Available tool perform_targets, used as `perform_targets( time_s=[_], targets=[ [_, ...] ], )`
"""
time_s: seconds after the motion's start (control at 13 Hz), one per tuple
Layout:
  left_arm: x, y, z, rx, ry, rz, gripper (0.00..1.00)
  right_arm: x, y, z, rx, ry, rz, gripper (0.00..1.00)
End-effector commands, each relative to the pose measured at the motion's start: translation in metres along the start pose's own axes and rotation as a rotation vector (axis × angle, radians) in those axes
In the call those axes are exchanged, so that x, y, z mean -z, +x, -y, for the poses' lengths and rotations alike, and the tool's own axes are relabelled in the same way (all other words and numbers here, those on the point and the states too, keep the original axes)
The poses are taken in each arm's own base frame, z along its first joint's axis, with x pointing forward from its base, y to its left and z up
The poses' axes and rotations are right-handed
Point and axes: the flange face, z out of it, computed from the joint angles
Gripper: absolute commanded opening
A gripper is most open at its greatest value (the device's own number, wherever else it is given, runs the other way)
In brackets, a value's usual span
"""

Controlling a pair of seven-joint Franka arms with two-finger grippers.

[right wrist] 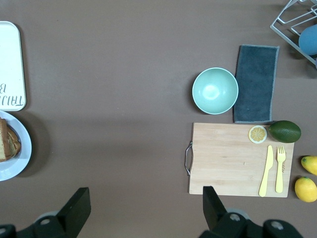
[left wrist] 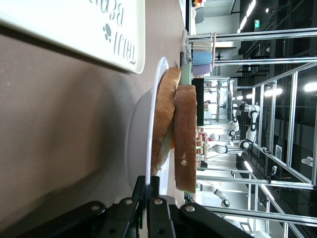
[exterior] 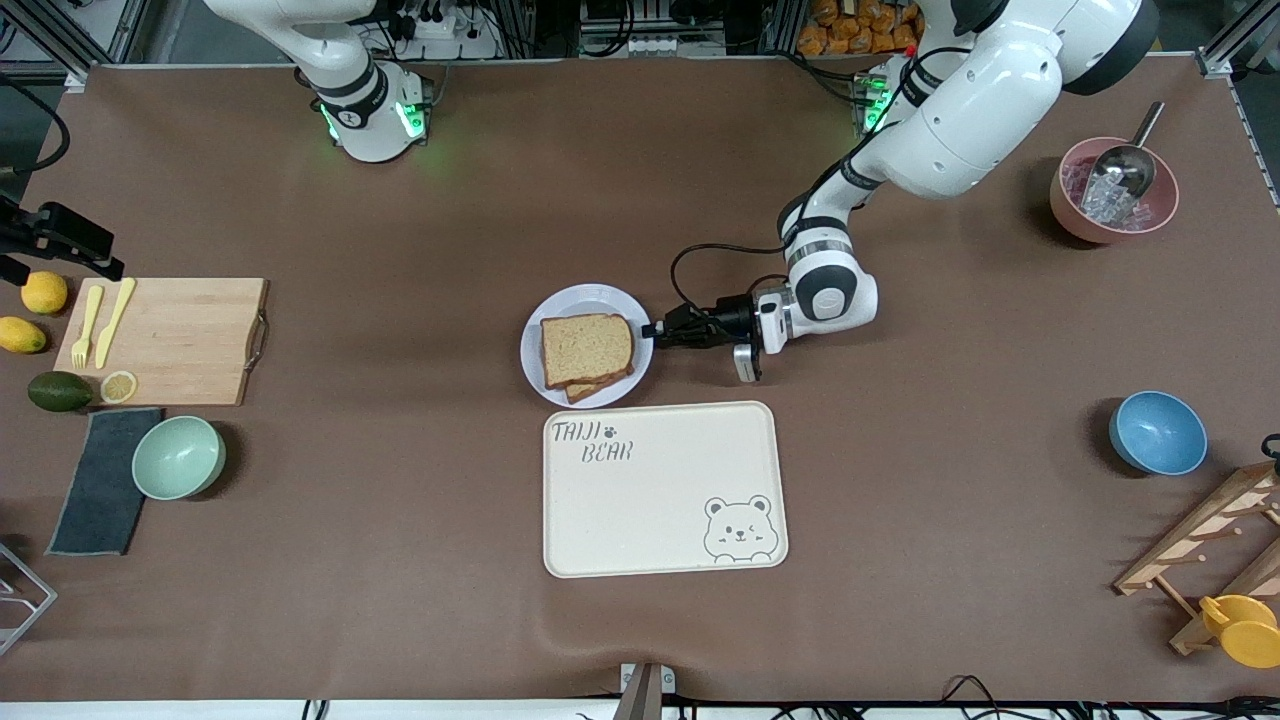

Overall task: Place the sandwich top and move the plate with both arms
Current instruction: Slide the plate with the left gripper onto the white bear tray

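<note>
Covering the tabletop [exterior: 400, 560] is a brown mat. The plate [exterior: 560, 305], bearing the sandwich top [exterior: 587, 347], is pinched at its rim by the left gripper [exterior: 655, 330]'s closed fingers. The right gripper [right wrist: 143, 208] is held wide open over the bare mat.

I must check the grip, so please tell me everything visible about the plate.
The plate is round, pale lavender-white, with a raised rim. It is held above the brown table, just farther from the front camera than the cream tray. The sandwich top rests on the stacked bread it carries. The left gripper is shut on its rim.
</note>
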Motion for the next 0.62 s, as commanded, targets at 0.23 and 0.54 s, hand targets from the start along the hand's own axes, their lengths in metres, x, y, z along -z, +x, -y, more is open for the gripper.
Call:
perform_targets(
  time_s=[0.23, 0.54],
  targets=[
    [0.009, 0.027, -0.061, 0.023, -0.069, -0.061, 0.00, 0.004, 0.000, -0.001, -0.013, -0.021, 0.007, 1.00],
    [0.032, 0.054, -0.092, 0.060, -0.079, -0.093, 0.00, 0.004, 0.000, -0.001, -0.013, -0.021, 0.007, 1.00]
  ],
)
